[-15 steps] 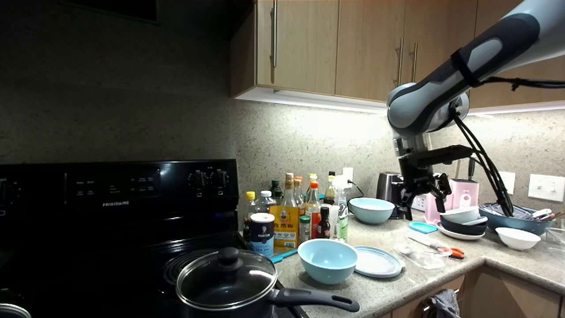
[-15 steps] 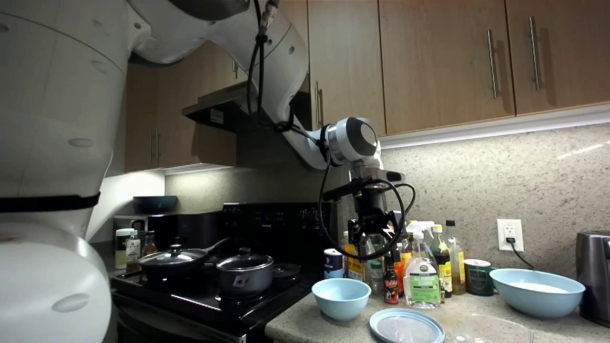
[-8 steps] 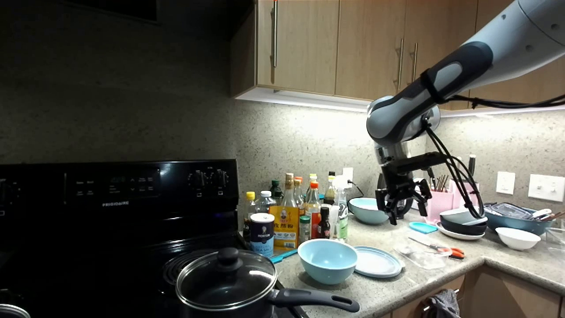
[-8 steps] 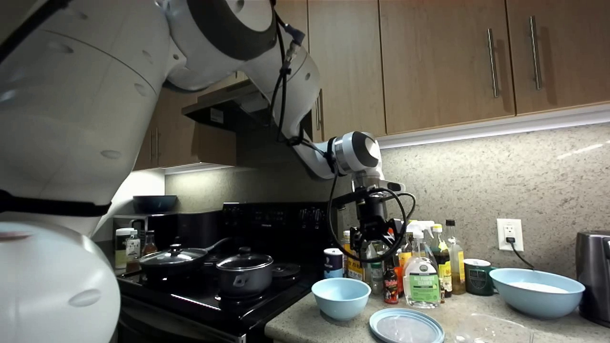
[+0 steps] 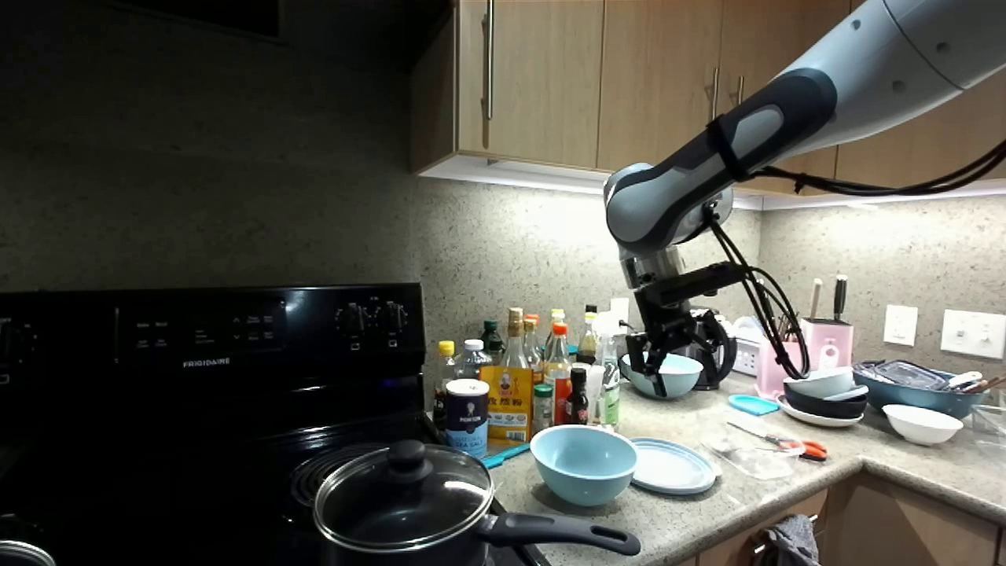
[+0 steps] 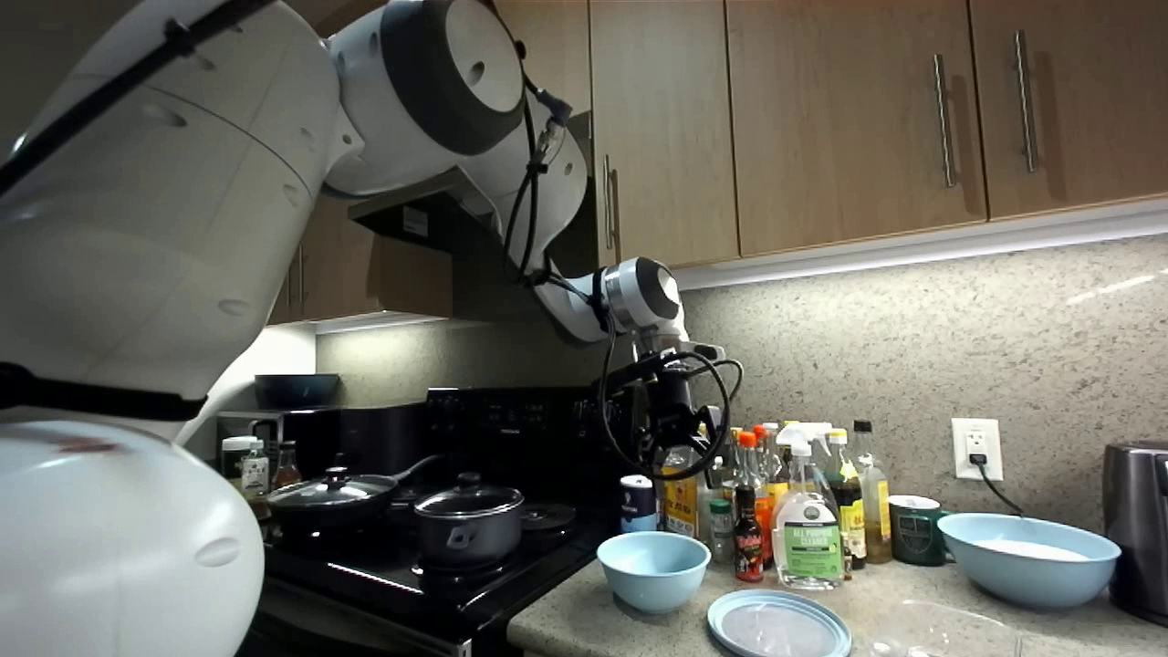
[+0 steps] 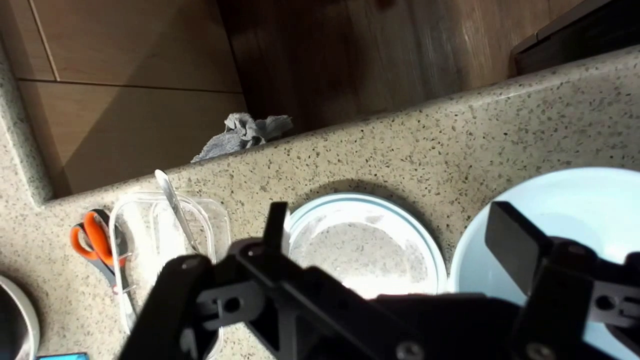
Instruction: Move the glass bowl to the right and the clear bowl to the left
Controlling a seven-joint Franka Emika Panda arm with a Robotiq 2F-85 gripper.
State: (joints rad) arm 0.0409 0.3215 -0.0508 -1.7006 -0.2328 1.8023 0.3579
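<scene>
The glass bowl (image 5: 584, 465), deep and light aqua-blue, stands upright near the stove's edge. In the wrist view this bowl (image 7: 575, 210) fills the lower right, partly covered by one finger. What seems to be the clear bowl (image 5: 750, 457) is a shallow, colourless see-through container on the counter with a spoon across it; in the wrist view this container (image 7: 165, 230) lies lower left. My gripper (image 5: 688, 379) hangs well above the counter. In the wrist view the gripper's fingers (image 7: 515, 245) stand wide apart, over the flat round pale-blue plate, holding nothing.
The flat pale-blue plate (image 5: 672, 466) lies beside the bowl. Behind stand bottles and a spray bottle (image 6: 808, 538). A wide pale-blue bowl (image 6: 1027, 566) sits by the kettle (image 6: 1136, 529). Scissors (image 5: 813, 450) lie near the counter's inner corner. A lidded pot (image 5: 405, 499) occupies the stove.
The arm has swung left in an exterior view, its gripper passing from near the pink holder toward the bottles, and it sits slightly lower. The jaws stayed open; bowls and plate have not moved.
</scene>
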